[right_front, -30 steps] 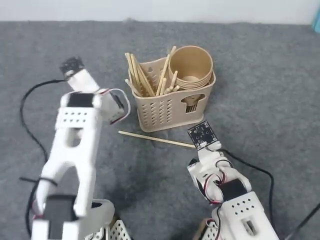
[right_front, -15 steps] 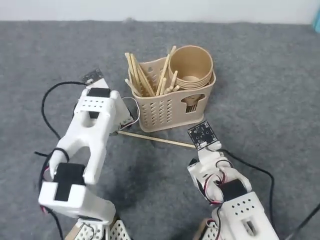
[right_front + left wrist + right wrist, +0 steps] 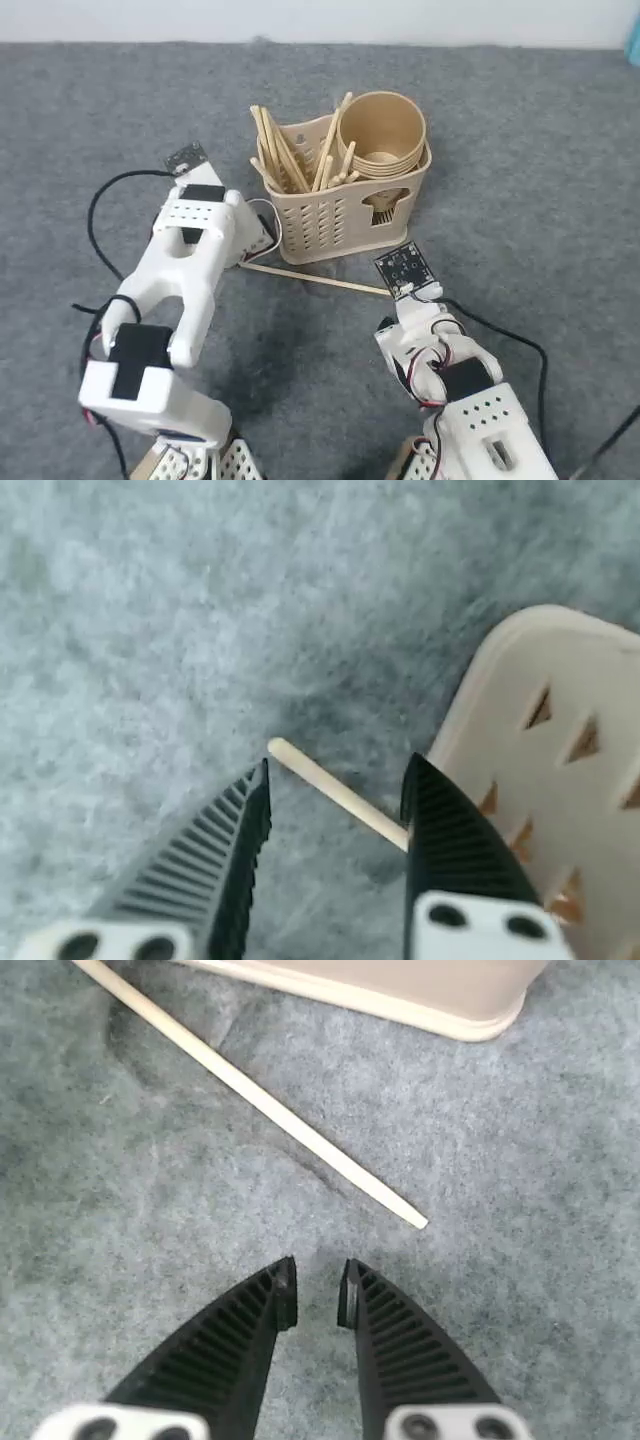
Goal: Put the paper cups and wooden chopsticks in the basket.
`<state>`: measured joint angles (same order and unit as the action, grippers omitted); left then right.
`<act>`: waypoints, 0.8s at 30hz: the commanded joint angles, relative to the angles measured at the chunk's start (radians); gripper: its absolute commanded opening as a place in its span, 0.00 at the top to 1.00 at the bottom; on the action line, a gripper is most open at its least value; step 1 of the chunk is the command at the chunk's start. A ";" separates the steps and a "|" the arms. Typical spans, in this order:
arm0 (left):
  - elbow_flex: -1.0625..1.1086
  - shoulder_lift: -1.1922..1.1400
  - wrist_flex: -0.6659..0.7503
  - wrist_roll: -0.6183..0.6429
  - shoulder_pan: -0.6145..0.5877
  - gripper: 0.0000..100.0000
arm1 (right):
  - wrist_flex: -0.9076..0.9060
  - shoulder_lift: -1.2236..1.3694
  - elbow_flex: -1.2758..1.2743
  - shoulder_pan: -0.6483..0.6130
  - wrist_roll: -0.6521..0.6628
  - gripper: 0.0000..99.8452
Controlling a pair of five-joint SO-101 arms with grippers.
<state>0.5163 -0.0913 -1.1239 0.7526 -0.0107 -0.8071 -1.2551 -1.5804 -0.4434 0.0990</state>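
In front of the basket, the right pincer [image 3: 315, 1295] is held barely parted and empty, just short of the last loose chopstick [image 3: 315, 279]. Within the last second the left pincer [image 3: 335, 800] has been lowered, spread wide, astride the chopstick's other end beside the basket [image 3: 330, 225]. With the paper cups [image 3: 383, 130] already stowed, only this pickup is judged to remain.

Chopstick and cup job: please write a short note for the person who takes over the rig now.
Left end effector: open over one end of the loose chopstick, beside the basket.
Right end effector: slightly open, empty, near its other end.
Done: paper cups and other chopsticks stand in the basket.
Left: grasp the loose chopstick, put it in.
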 commanded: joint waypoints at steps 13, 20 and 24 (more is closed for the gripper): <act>0.105 0.005 0.181 0.009 -0.002 0.79 | 0.022 -0.007 0.009 -0.004 0.015 0.92; 0.128 0.006 0.184 0.005 -0.002 0.79 | 0.022 -0.007 0.009 -0.004 0.015 0.92; 0.134 0.006 0.184 0.003 -0.002 0.82 | 0.022 -0.007 0.009 -0.004 0.015 0.92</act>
<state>0.6467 -0.0913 -0.9597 0.7541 -0.0184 -0.8071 -1.2551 -1.5804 -0.4434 0.0990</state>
